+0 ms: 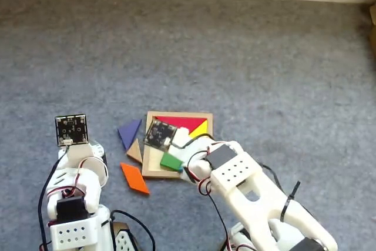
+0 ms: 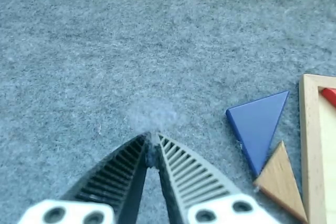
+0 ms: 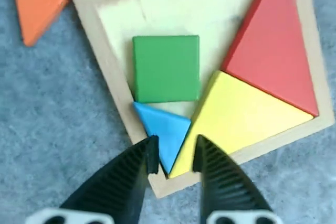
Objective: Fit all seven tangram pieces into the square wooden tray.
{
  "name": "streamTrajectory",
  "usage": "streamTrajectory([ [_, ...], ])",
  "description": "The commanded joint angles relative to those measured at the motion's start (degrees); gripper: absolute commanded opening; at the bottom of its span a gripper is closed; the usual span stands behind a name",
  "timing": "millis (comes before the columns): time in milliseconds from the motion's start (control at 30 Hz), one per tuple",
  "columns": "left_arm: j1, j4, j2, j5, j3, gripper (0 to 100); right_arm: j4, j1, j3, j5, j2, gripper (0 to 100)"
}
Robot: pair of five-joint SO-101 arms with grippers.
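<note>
On the grey desk (image 1: 235, 57) you have the square wooden tray (image 1: 179, 114) under the right arm. Your right hand (image 3: 174, 155) hangs at its near corner with fingers slightly parted, gripping nothing, and your left hand (image 2: 153, 148) is pinched closed, empty, over bare desk. Pieces: red triangle (image 3: 273, 51) and yellow triangle (image 3: 241, 114) seated edge to edge in the tray; dark blue triangle (image 2: 260, 124) and orange parallelogram (image 1: 134, 178) out on the left arm's side; green square (image 3: 166, 68) in the tray, light blue triangle (image 3: 167, 127) against it, tip between the right fingers; wooden triangle (image 2: 281, 182) outside, just beside the rim.
</note>
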Motion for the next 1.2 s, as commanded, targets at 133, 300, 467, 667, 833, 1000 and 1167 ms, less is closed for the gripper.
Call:
streamTrajectory([
  [133,-0.57,-0.79,-0.48,-0.62,1.1,1,-3.38,-3.82,-1.89,-3.25,-1.45,0.9],
  [300,-0.57,-0.79,-0.48,-0.62,1.1,1,-6.46,-3.82,1.27,-3.08,-1.45,0.9],
  [467,-0.75,-0.79,-0.48,-0.62,1.1,1,-9.27,-3.82,4.79,-2.99,-1.45,0.9],
  [667,-0.75,-0.7,-0.48,-0.62,1.1,1,-9.45,-3.82,5.14,-2.99,-1.45,0.9],
  [833,-0.84,-0.7,-0.48,-0.62,1.1,1,-9.27,-3.82,4.7,-3.34,-2.24,0.9],
  [1000,-0.84,-0.79,-0.48,-0.62,1.1,1,-11.38,-4.26,3.56,-5.71,-2.24,0.9],
  [1167,-0.84,-0.79,-0.48,-0.62,1.1,1,-23.08,-4.35,2.42,-15.91,-1.54,1.2],
])
